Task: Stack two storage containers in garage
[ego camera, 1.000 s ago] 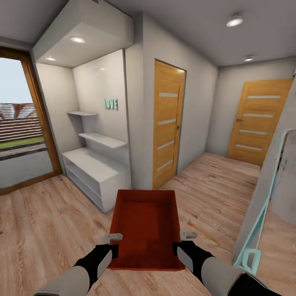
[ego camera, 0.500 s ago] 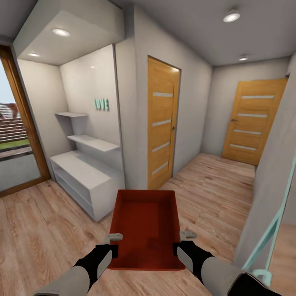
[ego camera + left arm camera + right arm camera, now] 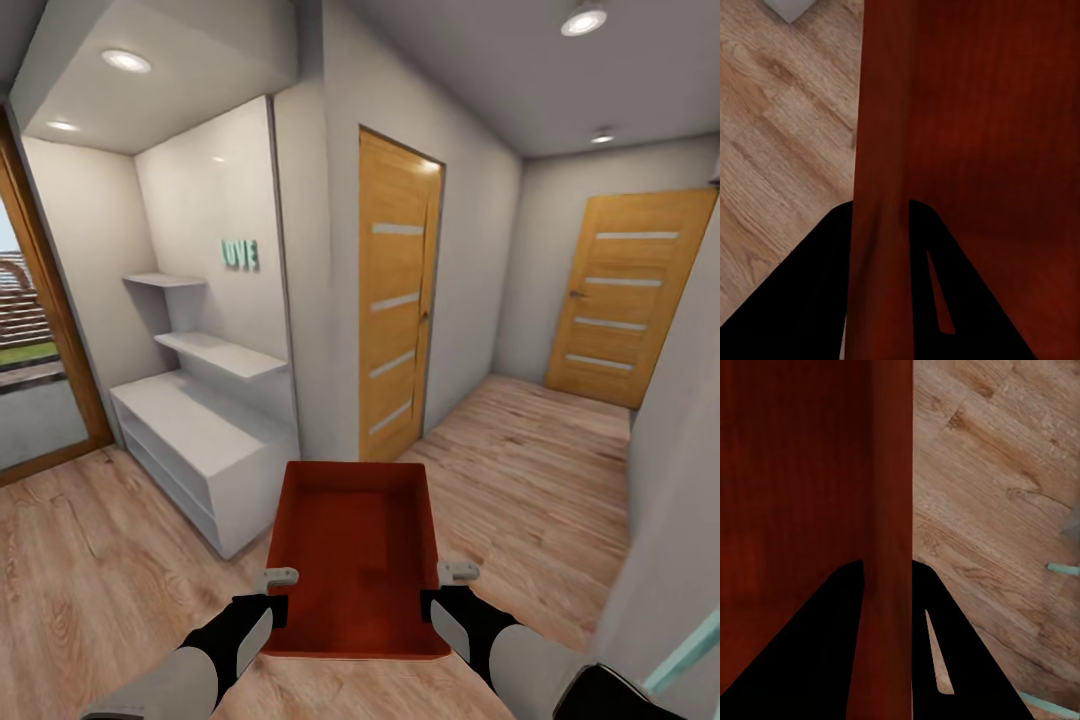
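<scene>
One orange-red storage container [image 3: 355, 555] hangs level in front of me above light wood plank flooring, open side up and empty. My left gripper [image 3: 272, 592] is shut on its left wall, and my right gripper [image 3: 442, 590] is shut on its right wall. In the left wrist view the black fingers [image 3: 817, 285] clamp the container's rim [image 3: 880, 150] between them. The right wrist view has the same grip, with the fingers [image 3: 817, 645] on either side of the red wall [image 3: 889, 472]. The garage is out of view.
A white shelf unit [image 3: 195, 440] stands in a niche ahead on the left, close to the container's far end. Beyond it is a wooden door [image 3: 395, 300], and a second door [image 3: 620, 300] ends the corridor. A pale wall [image 3: 680, 470] is close on the right, a glass door [image 3: 30, 400] far left.
The whole view has shifted: the shelf unit and glass door slid left, and the teal-framed panel at the right has nearly left the picture. The container and both grippers keep the same hold.
</scene>
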Tool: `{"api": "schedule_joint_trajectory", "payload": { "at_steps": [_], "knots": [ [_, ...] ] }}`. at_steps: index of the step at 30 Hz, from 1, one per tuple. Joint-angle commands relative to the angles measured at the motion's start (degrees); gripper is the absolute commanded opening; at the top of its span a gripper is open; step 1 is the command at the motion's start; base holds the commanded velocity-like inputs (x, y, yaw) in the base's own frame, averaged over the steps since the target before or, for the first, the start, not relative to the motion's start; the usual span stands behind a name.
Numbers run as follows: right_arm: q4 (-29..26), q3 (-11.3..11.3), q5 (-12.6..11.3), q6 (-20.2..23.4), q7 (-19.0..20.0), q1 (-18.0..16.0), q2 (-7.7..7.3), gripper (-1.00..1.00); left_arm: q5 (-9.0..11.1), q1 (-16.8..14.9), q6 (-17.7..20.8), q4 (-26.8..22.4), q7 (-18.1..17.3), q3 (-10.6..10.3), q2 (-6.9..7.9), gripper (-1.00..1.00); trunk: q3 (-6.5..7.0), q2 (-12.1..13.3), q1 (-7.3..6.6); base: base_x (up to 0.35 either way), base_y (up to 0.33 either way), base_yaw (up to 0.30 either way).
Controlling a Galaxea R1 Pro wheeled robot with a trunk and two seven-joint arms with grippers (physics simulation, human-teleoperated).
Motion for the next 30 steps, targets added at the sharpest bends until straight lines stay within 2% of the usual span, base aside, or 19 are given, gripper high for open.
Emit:
{"api": "schedule_joint_trajectory", "payload": {
  "at_steps": [1,9,30],
  "knots": [
    [-0.2,-0.4,1.8,-2.2,-0.6,-0.1,-0.20,-1.00,-0.4,0.1,0.5,0.1,0.6,-0.4,0.35,-1.00,-0.02,0.0,0.05,0.323,0.000,0.000],
    [-0.2,-0.4,1.8,-2.3,-0.6,-0.1,-0.20,-1.00,-0.4,0.1,0.4,0.1,0.6,-0.4,0.35,-1.00,-0.02,0.0,0.05,0.323,0.000,-0.022],
    [-0.2,-0.4,1.8,-2.2,-0.6,-0.1,-0.15,-1.00,-0.4,0.1,0.5,0.1,0.6,-0.4,0.27,-1.00,-0.02,0.0,0.05,0.323,0.000,-0.244]
  ]
}}
